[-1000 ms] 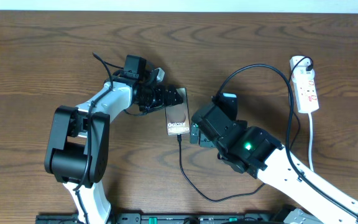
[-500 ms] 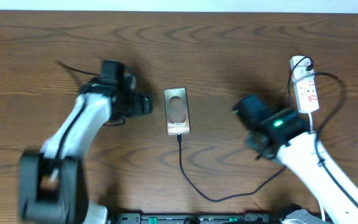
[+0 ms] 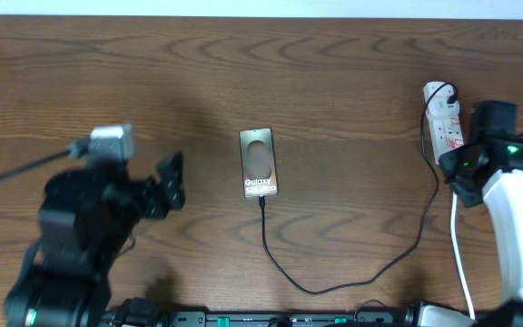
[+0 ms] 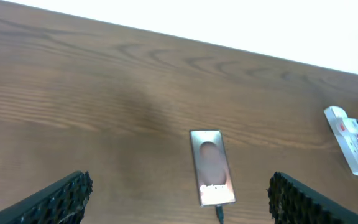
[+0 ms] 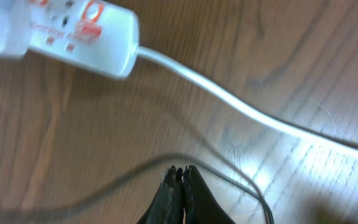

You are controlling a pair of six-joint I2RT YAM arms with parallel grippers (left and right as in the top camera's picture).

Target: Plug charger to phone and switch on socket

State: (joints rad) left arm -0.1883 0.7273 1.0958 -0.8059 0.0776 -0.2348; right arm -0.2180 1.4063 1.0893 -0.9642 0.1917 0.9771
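Right pincer [image 5: 180, 177] moved from phone [image 3: 259, 163] to beside socket [image 5: 73, 34] — clenched, left pincer [image 3: 172, 182] released

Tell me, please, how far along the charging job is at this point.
Done, apparently: the charger ends at the lower edge of the phone, seemingly plugged in. In hand: the right end effector, shut on nothing, hovers near the socket. The left end effector is open, clear of the phone. Left: switching the socket on; its switch state is unreadable.
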